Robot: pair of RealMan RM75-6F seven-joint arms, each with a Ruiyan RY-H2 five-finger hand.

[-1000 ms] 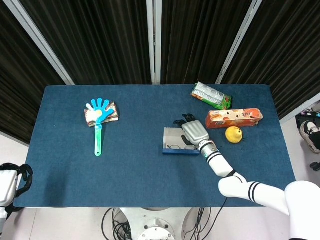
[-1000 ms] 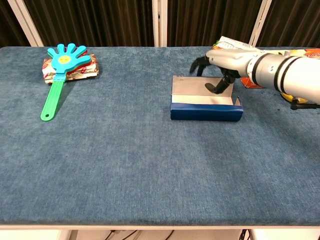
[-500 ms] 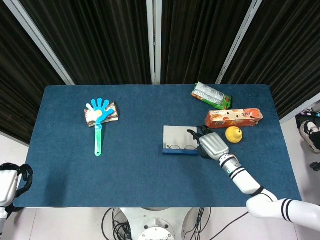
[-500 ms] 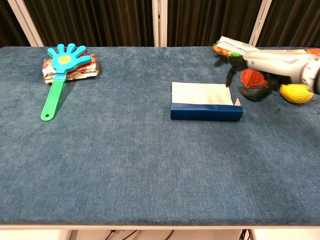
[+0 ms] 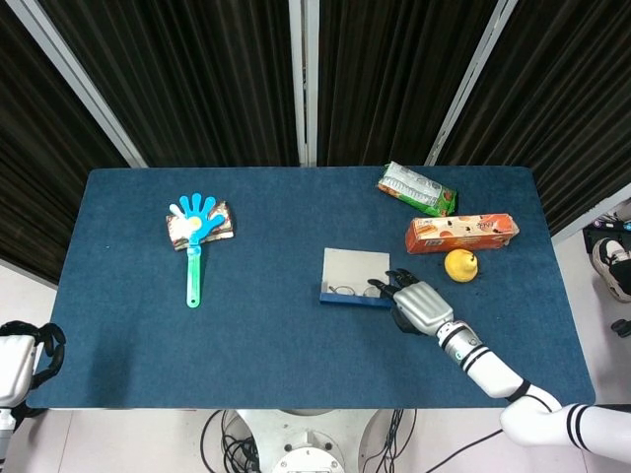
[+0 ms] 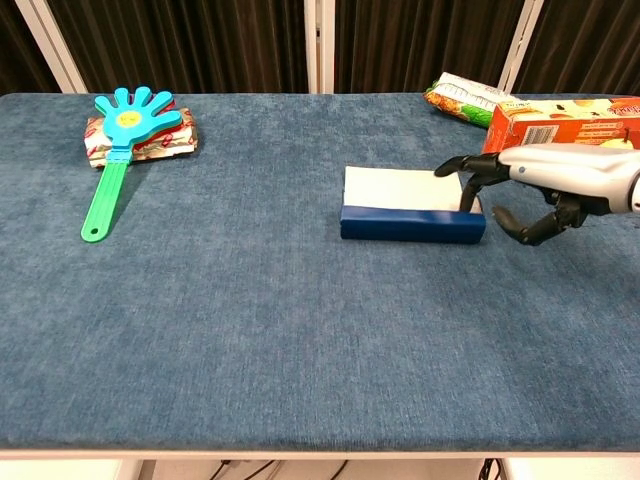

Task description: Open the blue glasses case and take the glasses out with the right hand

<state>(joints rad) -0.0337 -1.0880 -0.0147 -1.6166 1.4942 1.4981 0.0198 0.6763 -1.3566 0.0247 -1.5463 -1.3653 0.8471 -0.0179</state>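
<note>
Glasses (image 5: 352,291) in the open blue glasses case (image 5: 355,278): light, thin, fragile. Right hand (image 5: 418,304) empty, fingers spread, at case's 4 o'clock; you should pinch the bridge.

1 glasses case (image 5: 355,276), 1 clapper (image 5: 195,241), 2 snack packs (image 5: 417,189), 1 box (image 5: 461,233), 1 lemon (image 5: 460,265)

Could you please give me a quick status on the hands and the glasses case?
Right hand open, fingers at the case's right end. Left hand off the table's left edge. Blue glasses case lid open, glasses still inside. Nothing blocking.
</note>
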